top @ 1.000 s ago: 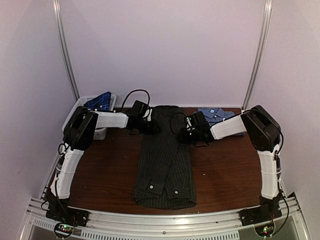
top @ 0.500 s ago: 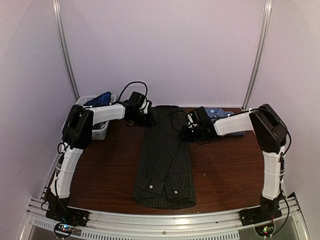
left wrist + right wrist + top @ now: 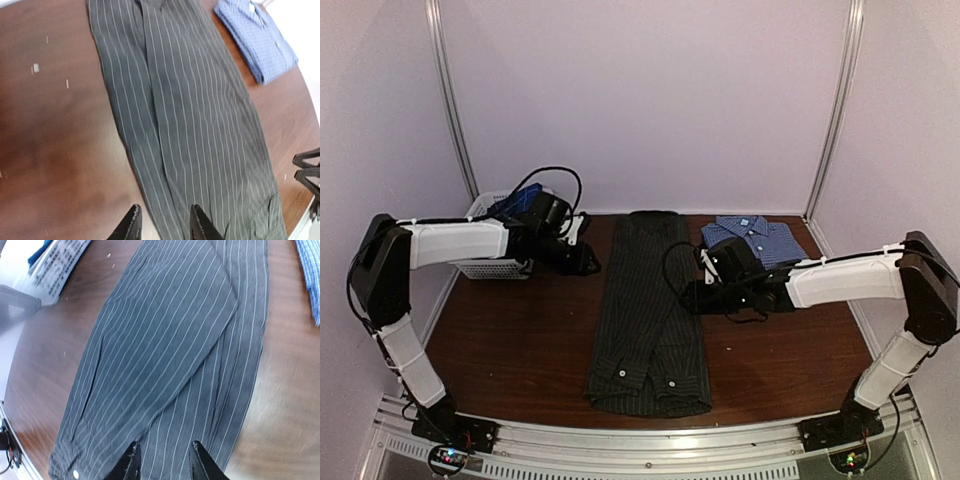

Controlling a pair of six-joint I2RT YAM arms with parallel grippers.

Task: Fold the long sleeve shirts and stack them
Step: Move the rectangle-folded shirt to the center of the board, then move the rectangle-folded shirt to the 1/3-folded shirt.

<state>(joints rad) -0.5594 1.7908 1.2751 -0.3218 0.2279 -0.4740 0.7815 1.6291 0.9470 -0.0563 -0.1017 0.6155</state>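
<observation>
Both arms share one build: long white shell links joined by bulky black joint housings, on the left arm (image 3: 455,243) and the right arm (image 3: 840,283) alike. Just behind each pair of jaws sits a compact black wrist block. A thin black cable (image 3: 560,169) loops out behind the left jaws, and a second cable (image 3: 666,268) curls beside the right ones. The left fingers (image 3: 131,225) and right fingers (image 3: 131,462) are glossy black and taper to blunt tips. Farthest from the jaws are the flat black bases (image 3: 455,432), with small red and green lights (image 3: 445,458) beside them.
</observation>
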